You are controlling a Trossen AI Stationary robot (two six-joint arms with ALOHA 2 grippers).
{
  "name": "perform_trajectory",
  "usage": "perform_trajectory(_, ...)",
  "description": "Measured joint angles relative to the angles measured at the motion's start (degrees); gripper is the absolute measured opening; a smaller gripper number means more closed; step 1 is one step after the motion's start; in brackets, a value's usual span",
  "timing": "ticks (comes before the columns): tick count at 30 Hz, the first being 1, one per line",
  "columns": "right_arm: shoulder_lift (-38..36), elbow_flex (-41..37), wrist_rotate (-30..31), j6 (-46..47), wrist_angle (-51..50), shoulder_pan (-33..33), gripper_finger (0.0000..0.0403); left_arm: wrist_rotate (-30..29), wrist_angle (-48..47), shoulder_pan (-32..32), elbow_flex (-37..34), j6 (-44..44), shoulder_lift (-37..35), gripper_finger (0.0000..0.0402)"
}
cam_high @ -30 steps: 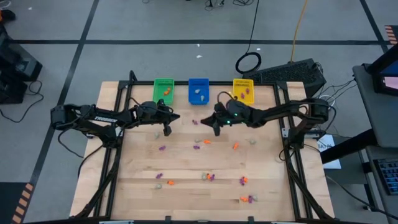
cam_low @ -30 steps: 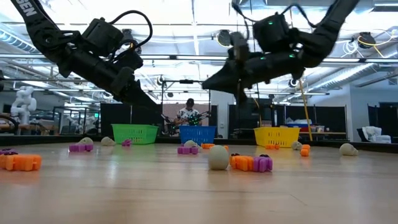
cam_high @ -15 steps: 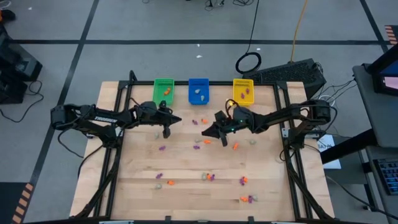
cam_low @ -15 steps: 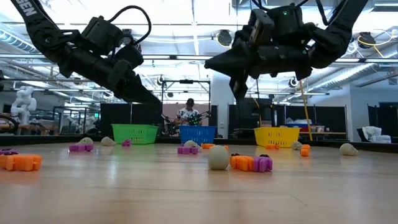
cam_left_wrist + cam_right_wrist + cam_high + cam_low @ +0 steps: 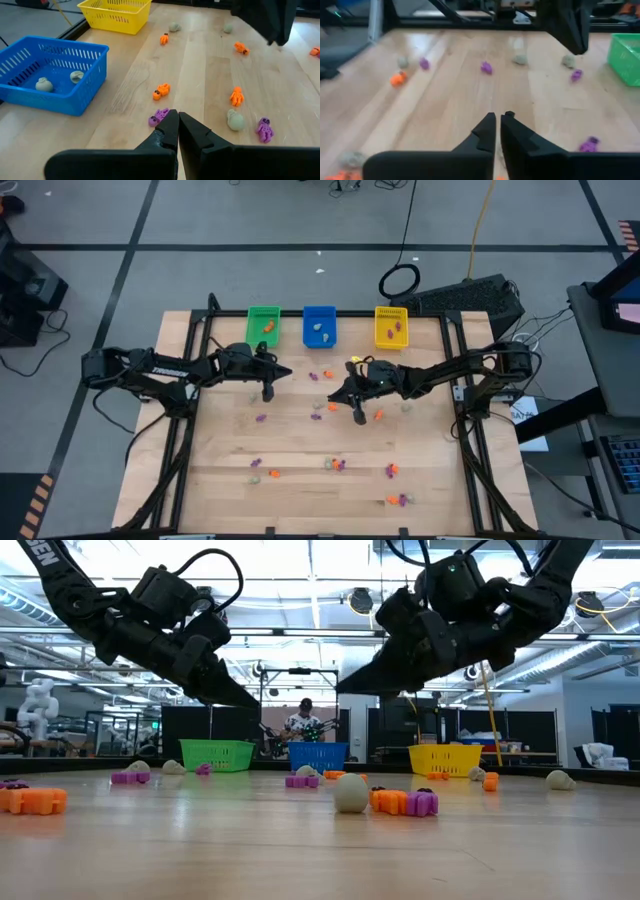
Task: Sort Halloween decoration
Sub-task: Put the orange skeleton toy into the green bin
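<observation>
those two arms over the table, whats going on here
They are sorting tiny Halloween trinkets scattered over the wooden table into three bins. The right gripper hangs over the middle near an orange piece, holding nothing. The left gripper waits shut near the green bin. Many pieces remain loose.

From straight overhead we look down on the whole wooden table (image 5: 300, 450), the green bin (image 5: 264, 325), blue bin (image 5: 319, 326) and yellow bin (image 5: 391, 326) lined up at twelve o'clock. At tabletop height we face those same bins across the wood, far off, the room behind them. From the left wrist we look close and low toward the blue bin (image 5: 50, 75) and yellow bin (image 5: 116, 15). From the right wrist we face the opposite way, the green bin (image 5: 625, 57) at three o'clock
</observation>
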Motion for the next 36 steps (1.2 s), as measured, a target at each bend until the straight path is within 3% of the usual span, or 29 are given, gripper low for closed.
perform_trajectory(10, 0.0, 0.1, 4.8, 0.4, -4.4, 1.6, 0.0124, 0.0, 0.0, 0.0, 0.0, 0.0, 0.0, 0.0011)
perform_trajectory(16, 0.0, 3.3, 9.0, 0.8, -14.5, 2.8, 0.0166, 0.0, -0.1, 0.0, 0.0, -0.4, 0.0, 0.0011)
perform_trajectory(23, 0.0, 8.4, 13.5, 0.7, -25.7, 5.0, 0.0173, 0.0, -0.1, 0.0, 0.0, -0.4, 0.0, 0.0011)
perform_trajectory(36, 3.6, 8.5, 16.2, 8.9, -27.0, 5.3, 0.0173, 0.0, -0.1, 0.0, 0.0, -0.4, 0.0, 0.0011)
